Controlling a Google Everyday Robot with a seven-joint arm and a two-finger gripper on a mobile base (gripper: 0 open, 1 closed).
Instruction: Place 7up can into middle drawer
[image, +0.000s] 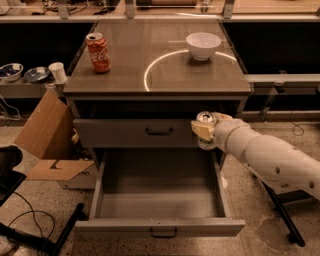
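Observation:
My gripper is shut on the 7up can, whose silver top faces up; most of its body is hidden by the fingers. The white arm reaches in from the right. The can hangs in front of the right end of the closed upper drawer front, above the back right part of the middle drawer. That drawer is pulled fully out, grey and empty inside, with a small dark handle on its front.
On the cabinet top stand a red cola can at the left and a white bowl at the right. A cardboard box lies left of the cabinet. A black stand leg is on the right floor.

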